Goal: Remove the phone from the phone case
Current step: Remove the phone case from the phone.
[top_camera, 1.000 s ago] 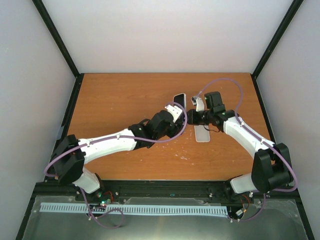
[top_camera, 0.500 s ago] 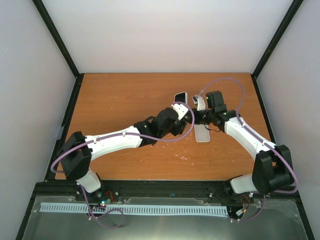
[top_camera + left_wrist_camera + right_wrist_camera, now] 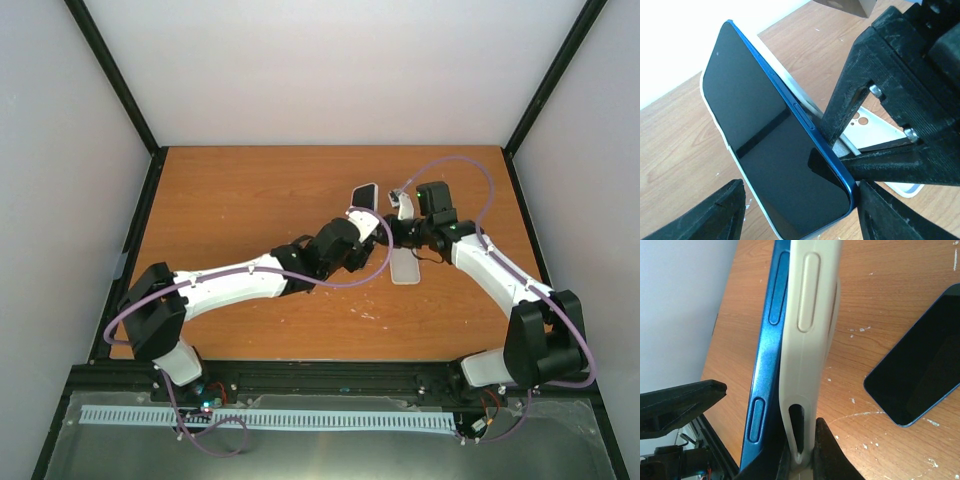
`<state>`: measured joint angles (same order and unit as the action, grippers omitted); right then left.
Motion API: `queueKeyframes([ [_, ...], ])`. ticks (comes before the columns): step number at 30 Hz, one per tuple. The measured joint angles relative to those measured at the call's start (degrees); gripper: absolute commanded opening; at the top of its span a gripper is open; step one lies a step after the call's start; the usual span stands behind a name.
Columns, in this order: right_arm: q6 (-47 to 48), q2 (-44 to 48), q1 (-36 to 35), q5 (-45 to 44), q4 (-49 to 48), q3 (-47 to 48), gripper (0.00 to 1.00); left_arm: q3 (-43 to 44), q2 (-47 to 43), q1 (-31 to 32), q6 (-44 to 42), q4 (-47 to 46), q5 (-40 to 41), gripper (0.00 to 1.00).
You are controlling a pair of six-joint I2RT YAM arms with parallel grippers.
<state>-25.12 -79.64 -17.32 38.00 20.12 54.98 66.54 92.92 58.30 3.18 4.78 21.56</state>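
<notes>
Fingers [image 3: 715,212] of the left gripper [image 3: 800,220] stand apart at the bottom of the left wrist view. They straddle the lower end of the phone [image 3: 775,150], a gap shows on the left side, and no clamp is evident. The phone is held tilted above the table [image 3: 680,140], screen toward the camera. Its blue right edge lies exposed beside the case [image 3: 805,100] wall. The right gripper [image 3: 837,150] enters from the right and pinches that wall. Behind it, a loose case [image 3: 885,140] with camera holes lies flat.

In the right wrist view, phone [image 3: 765,365] and case [image 3: 807,340] appear edge-on, side by side at centre frame. The right fingers [image 3: 829,455] are closed on the lower rim of the case. A second phone [image 3: 920,350] lies flat at right.

In the overhead view, both grippers meet at centre frame, with the phone [image 3: 363,194] raised just above them. A pale strip [image 3: 405,268] lies below them.

Step in hand, as judged: peeling the phone from the case, one long edge freed. The next move calls for the left fingers to close on the phone and draw it away while the right gripper holds the case.

Not determinable:
- Whether the far long edge is seated.
- The right fingertip contact, cut off at the bottom of the frame.
- Whether the pale strip is the loose case.
</notes>
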Motion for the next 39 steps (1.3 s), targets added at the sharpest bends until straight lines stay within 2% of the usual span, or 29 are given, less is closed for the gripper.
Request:
queueKeyframes([
  [11, -0.48, -0.11, 0.94, 0.17, -1.88, -0.09, 0.03, 0.17, 2.4, 1.07, -4.79, -4.98, 7.61, 0.6],
  [19, -0.48, -0.24, 1.51, 0.15, -2.78, -0.09, 0.03, -0.39, 5.14, 2.56, -11.74, -12.07, 14.4, 0.38],
  [22, -0.39, -0.24, 1.14, 1.53, -2.8, -0.07, 0.03, -3.1, 3.63, 2.69, -11.76, -14.73, 14.34, 0.37],
  [30, -0.79, -0.24, 0.68, 4.42, -3.82, -0.07, 0.03, -5.16, 1.53, 2.78, -11.78, -15.63, 12.52, 0.16],
  [31, -0.9, -0.24, 0.68, 4.52, -4.0, -0.07, 0.03, -5.09, 1.68, 2.86, -11.89, -15.74, 12.61, 0.17],
  [34, -1.07, -0.24, 0.85, 4.24, -4.17, -0.07, 0.03, -4.52, 2.73, 3.06, -12.76, -16.55, 14.38, 0.42],
  [39, -1.29, -0.22, 1.49, 3.89, -4.37, -0.39, 0.03, -3.02, 5.09, 3.08, -14.62, -18.36, 20.33, 0.46],
])
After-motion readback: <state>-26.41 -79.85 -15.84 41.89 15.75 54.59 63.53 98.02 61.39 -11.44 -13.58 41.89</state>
